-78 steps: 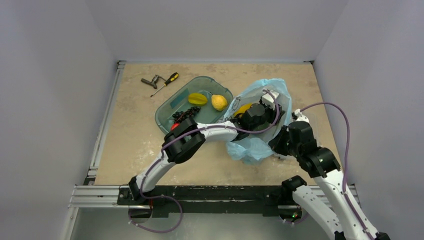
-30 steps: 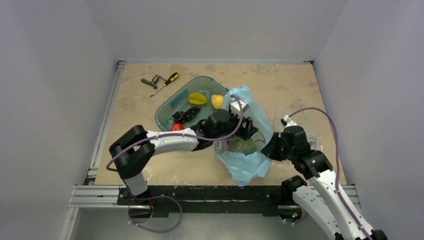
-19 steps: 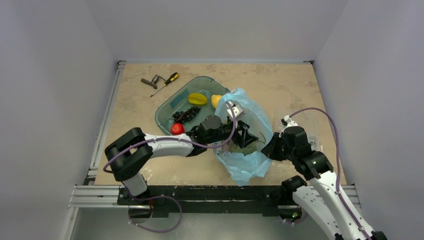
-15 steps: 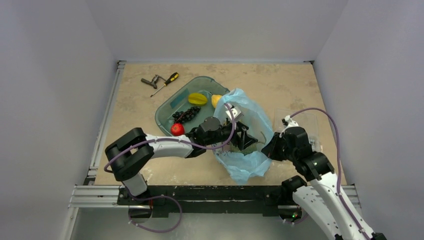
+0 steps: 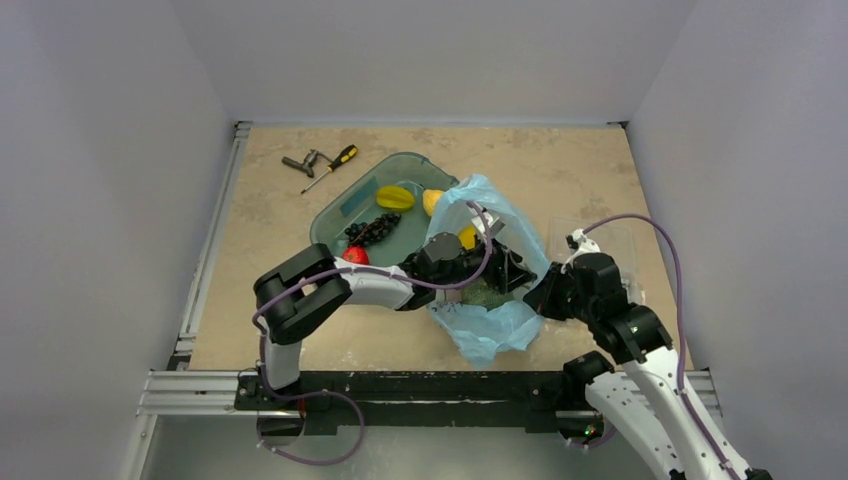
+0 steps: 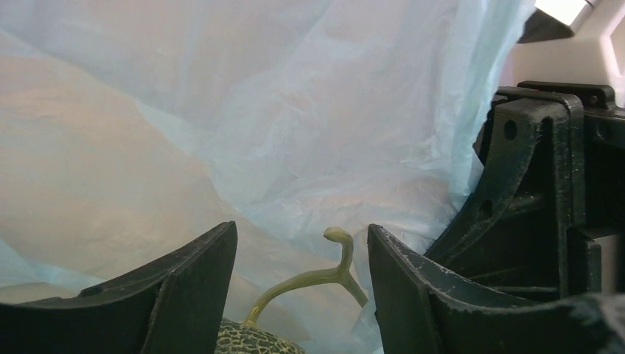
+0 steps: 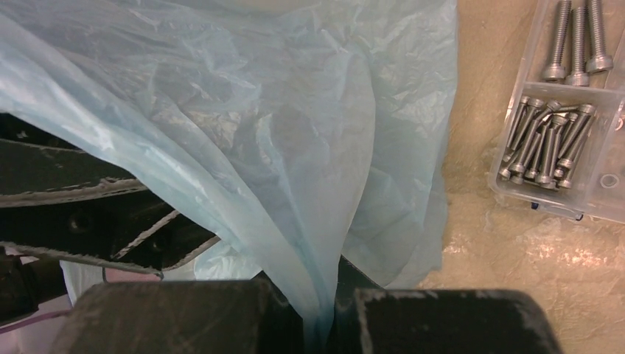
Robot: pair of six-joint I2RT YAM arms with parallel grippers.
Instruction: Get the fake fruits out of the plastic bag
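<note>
L hand [image 6: 302, 228] open inside blue bag [image 6: 258, 110], we see stem of green fruit [image 6: 254, 344] btwn its fingers, R hand [image 7: 324, 313] clenched on blue bag rim

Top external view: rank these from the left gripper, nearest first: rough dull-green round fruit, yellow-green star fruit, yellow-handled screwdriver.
1. Rough dull-green round fruit, inside the light-blue plastic bag, right by the left gripper.
2. Yellow-green star fruit, in the teal plastic tray, back-left.
3. Yellow-handled screwdriver, beyond the tray, far back-left.
</note>
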